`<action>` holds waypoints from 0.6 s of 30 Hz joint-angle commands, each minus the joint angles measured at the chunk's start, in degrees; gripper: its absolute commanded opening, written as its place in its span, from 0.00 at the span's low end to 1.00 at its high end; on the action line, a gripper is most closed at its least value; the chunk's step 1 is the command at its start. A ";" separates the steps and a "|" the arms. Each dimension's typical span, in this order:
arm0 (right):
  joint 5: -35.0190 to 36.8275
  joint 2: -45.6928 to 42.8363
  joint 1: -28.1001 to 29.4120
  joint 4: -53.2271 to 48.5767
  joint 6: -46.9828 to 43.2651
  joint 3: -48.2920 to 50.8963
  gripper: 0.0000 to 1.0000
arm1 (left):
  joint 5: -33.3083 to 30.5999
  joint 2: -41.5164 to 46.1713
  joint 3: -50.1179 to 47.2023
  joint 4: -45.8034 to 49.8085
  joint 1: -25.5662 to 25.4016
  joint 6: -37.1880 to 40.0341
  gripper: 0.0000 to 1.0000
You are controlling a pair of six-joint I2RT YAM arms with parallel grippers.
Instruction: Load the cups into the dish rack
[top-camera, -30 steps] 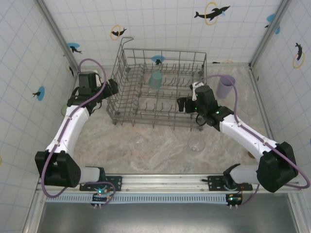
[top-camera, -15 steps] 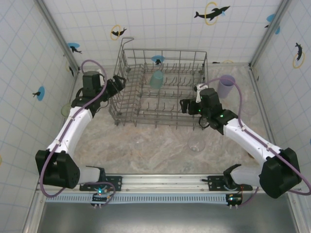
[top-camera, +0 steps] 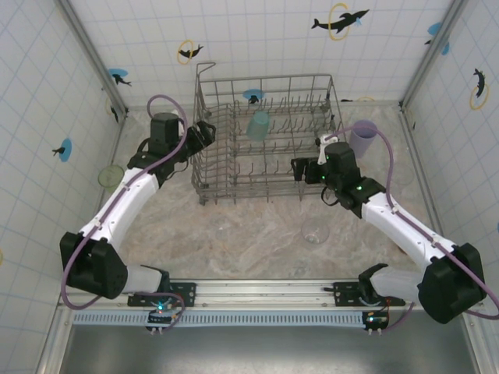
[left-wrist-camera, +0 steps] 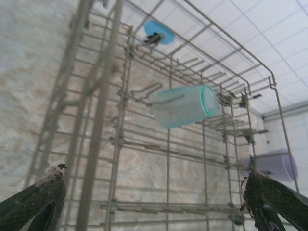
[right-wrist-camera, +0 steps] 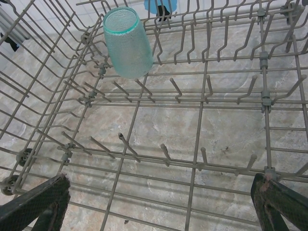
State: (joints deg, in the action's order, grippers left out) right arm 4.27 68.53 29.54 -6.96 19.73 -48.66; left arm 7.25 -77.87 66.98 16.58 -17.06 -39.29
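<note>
The grey wire dish rack (top-camera: 269,78) stands at the back middle of the table. A teal cup (top-camera: 258,125) sits tilted on its tines, also seen in the left wrist view (left-wrist-camera: 185,107) and the right wrist view (right-wrist-camera: 126,42). My left gripper (top-camera: 204,134) is open against the rack's left wall (left-wrist-camera: 115,96), with the wall wires between its fingers (left-wrist-camera: 154,192). My right gripper (top-camera: 300,170) is open at the rack's right front side, looking in over the tines (right-wrist-camera: 161,192). A lavender cup (top-camera: 362,138) stands right of the rack. A clear cup (top-camera: 315,231) stands in front of it.
A lime green cup (top-camera: 111,174) stands by the left wall, beside my left arm. Tiled walls close in the table on three sides. The lavender cup (left-wrist-camera: 274,166) shows through the rack's far side. Open marble tabletop (top-camera: 234,234) lies in front of the rack.
The left gripper has moved right and back along the rack's left wall, and the rack has shifted to the right. The right gripper drew back slightly to the right.
</note>
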 commanded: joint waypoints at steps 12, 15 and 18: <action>-0.58 -2.20 -1.30 0.61 -0.24 1.85 1.00 | -20.16 2.63 6.60 15.24 4.91 10.78 0.98; -0.81 -2.72 -1.50 0.60 -0.26 2.38 1.00 | -21.99 4.38 6.68 17.06 7.08 11.28 0.98; -1.02 -3.21 -1.77 0.59 -0.28 2.76 1.00 | -24.16 5.34 6.61 18.89 9.04 11.94 0.98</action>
State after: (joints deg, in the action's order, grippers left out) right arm 3.81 66.98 28.10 -7.05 19.66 -46.94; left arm -12.82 -74.43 71.75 31.55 -9.26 -29.74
